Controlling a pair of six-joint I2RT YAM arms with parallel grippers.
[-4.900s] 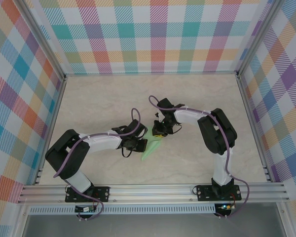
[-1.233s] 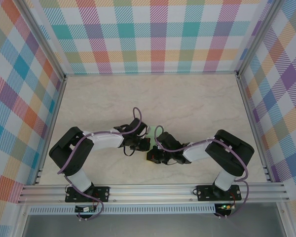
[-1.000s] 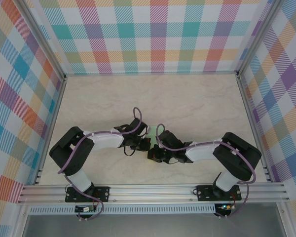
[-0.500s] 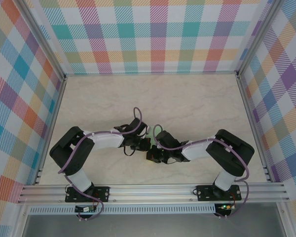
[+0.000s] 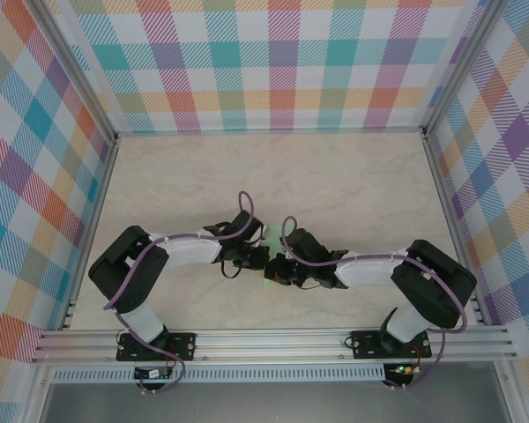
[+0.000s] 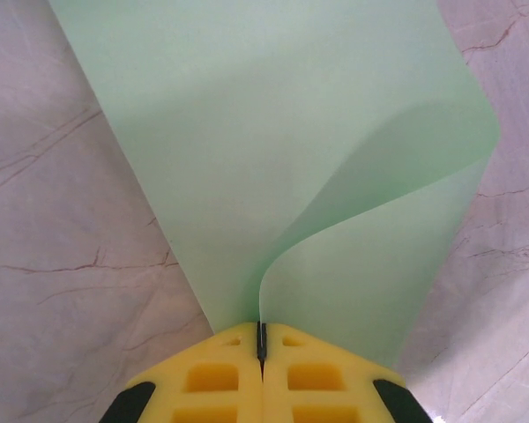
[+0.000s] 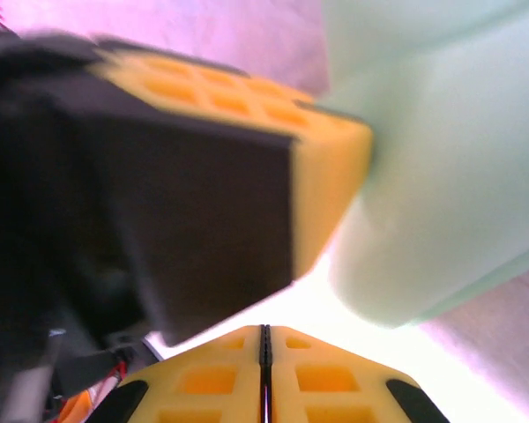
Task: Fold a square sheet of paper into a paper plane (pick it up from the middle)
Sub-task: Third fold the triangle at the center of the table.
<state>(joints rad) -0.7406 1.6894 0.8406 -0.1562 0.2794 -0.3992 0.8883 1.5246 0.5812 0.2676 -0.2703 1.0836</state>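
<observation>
Right arm (image 5: 370, 263) swung round; right pincer (image 5: 278, 271) now at 4 o'clock of left pincer (image 6: 261, 339), tips together, nothing seen between. Left pincer pinches paper (image 6: 273, 132); it fans toward 12 o'clock over surface (image 6: 53, 264). Paper looks light, floppy, easy to tear; best pinch both layers near edge.

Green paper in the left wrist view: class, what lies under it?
The pale marbled table shows on both sides of the paper, so it likely runs beneath. The left gripper pinches the near edge. Whatever sits directly under the paper is covered.
</observation>
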